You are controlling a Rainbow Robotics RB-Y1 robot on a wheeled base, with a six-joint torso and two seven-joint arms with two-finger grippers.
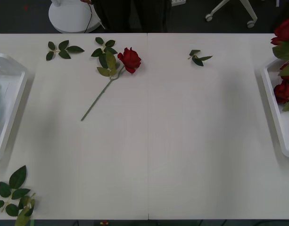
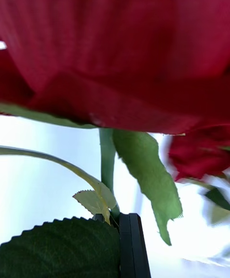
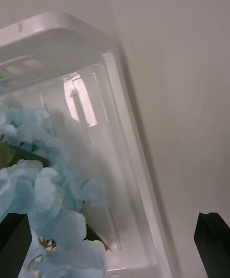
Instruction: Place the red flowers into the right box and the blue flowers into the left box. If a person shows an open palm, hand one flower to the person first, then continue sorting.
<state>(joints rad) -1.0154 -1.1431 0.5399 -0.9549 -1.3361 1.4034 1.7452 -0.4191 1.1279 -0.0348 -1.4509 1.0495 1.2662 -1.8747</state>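
table (image 1: pixel 182 141): one red rose (image 1: pixel 129 59) lies far-left, unsorted | left box (image 3: pixel 129 129): blue flowers (image 3: pixel 52 196) inside; left gripper (image 3: pixel 115 247) above, jaws wide, empty, likely just released | right box (image 1: pixel 276 113): red roses in | right gripper (image 2: pixel 120 239): jaws closed on rose stem (image 2: pixel 106 158), probably carrying it boxward
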